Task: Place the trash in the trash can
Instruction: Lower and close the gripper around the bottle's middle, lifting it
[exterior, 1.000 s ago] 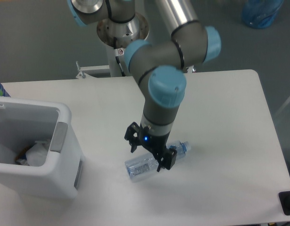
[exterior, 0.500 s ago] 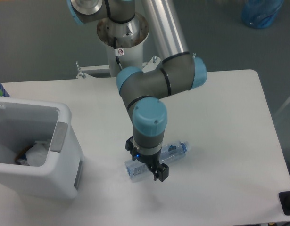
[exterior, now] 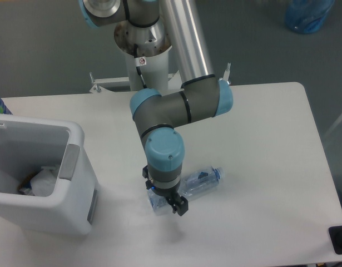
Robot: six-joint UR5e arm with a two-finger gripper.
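Lying on the white table, the bottle is straddled at its base end by the gripper.
The trash can is positioned at the left, with the white wad inside; the jaws are open.

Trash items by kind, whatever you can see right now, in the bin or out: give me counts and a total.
Clear plastic bottle, on the table under the gripper: 1
Crumpled white wad, inside the trash can: 1
Total: 2
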